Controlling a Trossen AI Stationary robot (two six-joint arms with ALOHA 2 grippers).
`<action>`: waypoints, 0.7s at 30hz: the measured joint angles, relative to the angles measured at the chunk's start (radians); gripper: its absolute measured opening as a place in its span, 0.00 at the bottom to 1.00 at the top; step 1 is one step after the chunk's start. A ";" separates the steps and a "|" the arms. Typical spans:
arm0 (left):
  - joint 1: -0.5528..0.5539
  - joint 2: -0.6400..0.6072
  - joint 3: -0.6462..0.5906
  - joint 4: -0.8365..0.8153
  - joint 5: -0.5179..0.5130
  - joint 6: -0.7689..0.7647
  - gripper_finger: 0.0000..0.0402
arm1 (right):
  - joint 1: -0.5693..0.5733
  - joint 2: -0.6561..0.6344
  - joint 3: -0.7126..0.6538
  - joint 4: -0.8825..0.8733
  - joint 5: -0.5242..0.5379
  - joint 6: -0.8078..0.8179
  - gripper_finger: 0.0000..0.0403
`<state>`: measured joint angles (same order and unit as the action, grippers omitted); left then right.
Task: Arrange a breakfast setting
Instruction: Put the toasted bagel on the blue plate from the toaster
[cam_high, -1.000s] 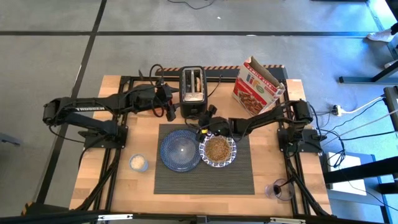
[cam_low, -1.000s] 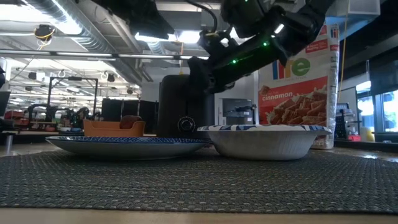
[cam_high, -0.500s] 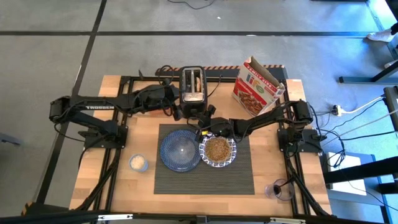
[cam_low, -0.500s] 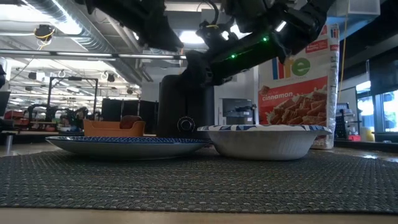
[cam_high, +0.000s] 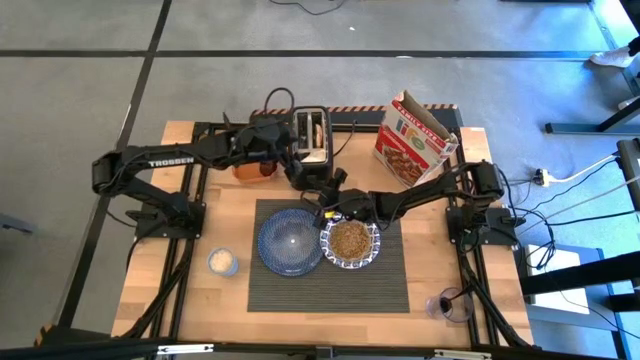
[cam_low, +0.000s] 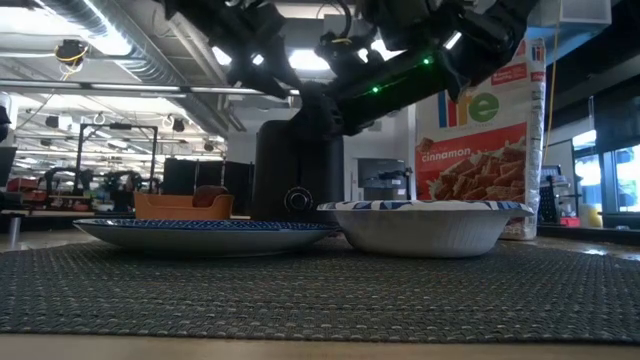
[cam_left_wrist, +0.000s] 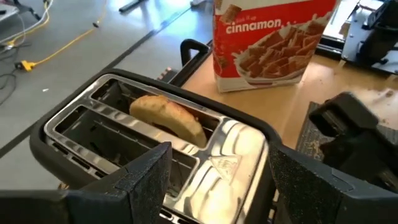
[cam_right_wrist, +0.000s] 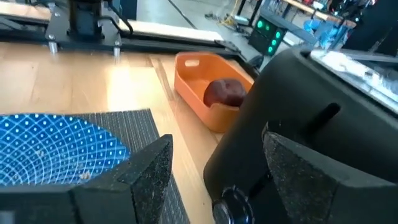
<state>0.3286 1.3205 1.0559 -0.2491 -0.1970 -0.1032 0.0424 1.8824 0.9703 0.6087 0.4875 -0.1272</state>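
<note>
The left tool (cam_high: 293, 163) hangs open at the near left side of the black toaster (cam_high: 311, 143), its fingers short of the slot where the bagel (cam_left_wrist: 168, 116) stands, likely to lift it, while the right tool (cam_high: 331, 197), also open, hovers by the toaster's front.

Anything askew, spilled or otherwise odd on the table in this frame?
The cereal box stands upright at the far edge with its top flaps torn open. The bagel still sits in the toaster, not on the empty plate. No spill shows.
</note>
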 joint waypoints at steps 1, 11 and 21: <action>-0.002 0.002 0.005 -0.008 0.001 0.000 0.65 | 0.003 0.000 0.000 -0.014 0.010 0.007 0.63; -0.003 0.003 0.007 0.010 0.001 0.000 0.65 | 0.000 0.000 0.000 -0.097 0.049 0.045 0.63; -0.003 0.003 0.007 0.012 0.001 0.003 0.65 | -0.037 0.000 0.000 -0.058 -0.006 0.038 0.63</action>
<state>0.3252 1.3239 1.0634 -0.2367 -0.1963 -0.1000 0.0057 1.8824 0.9706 0.5504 0.4812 -0.0894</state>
